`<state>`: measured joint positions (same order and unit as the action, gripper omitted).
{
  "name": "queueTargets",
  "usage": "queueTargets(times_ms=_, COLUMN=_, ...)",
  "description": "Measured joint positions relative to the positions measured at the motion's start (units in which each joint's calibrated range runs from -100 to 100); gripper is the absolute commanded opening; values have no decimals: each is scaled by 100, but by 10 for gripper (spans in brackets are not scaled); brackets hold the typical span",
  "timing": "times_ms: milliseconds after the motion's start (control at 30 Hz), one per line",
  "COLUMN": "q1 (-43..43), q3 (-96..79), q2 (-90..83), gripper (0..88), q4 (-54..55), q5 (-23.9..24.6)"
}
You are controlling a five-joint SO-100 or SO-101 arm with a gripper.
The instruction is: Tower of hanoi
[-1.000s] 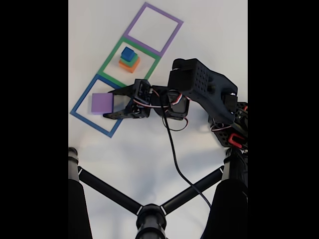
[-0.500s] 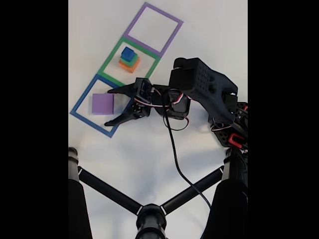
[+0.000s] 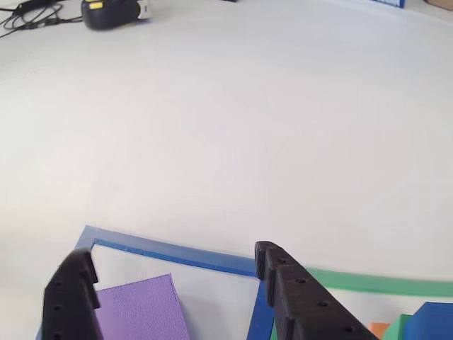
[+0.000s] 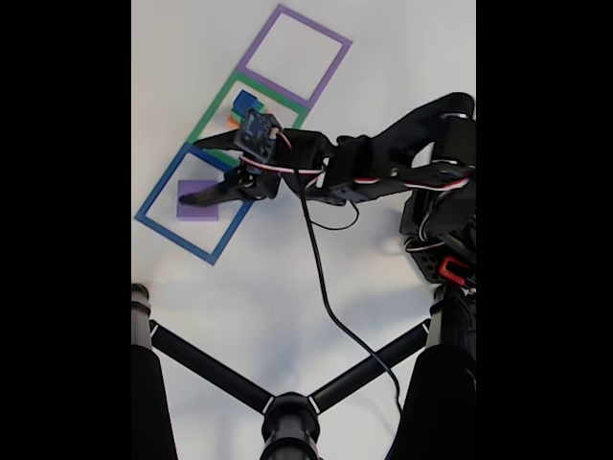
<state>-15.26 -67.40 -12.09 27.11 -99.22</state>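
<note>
Jaws spread, empty, gripper (image 3: 173,283) (image 4: 203,171) poised over the purple block (image 3: 141,312) (image 4: 196,211) with one finger above it and the other off towards the green square. Blocks, four, square matte foam: purple, one, lying flat alone inside the blue tape square (image 4: 153,203); orange (image 3: 380,330), green (image 3: 402,327) and blue (image 3: 433,320) (image 4: 245,99), one each, stacked in the green tape square (image 4: 215,113). Tape squares, three, in a row on the white bench (image 4: 278,287); the purple square (image 4: 330,67) holds nothing.

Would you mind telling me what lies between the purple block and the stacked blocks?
In the other view, one claw finger and blue tape separate the purple block from the stack.
</note>
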Motion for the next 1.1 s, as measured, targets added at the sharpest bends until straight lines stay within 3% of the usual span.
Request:
queueTargets(times_ms=200, q1=204, q3=499, q2=-1763, gripper=65, q4=-2905, q5=705)
queueTargets(times_ms=433, q1=622, q3=2495, q2=-2779, gripper=33, q4=-6917, q5=1018)
queueTargets(times_ms=600, q1=1118, q3=3742, q2=-3081, gripper=38, q4=-9015, q5=1096)
queueTargets(times_ms=800, q1=1603, q3=4292, q2=-3392, gripper=55, q4=-10020, q5=1096)
queueTargets(times_ms=967, q1=1798, q3=4284, q2=-3661, gripper=191, q4=-10131, q5=1096)
queueTargets(times_ms=1100, q1=2021, q3=3518, q2=-4013, gripper=260, q4=-9687, q5=646)
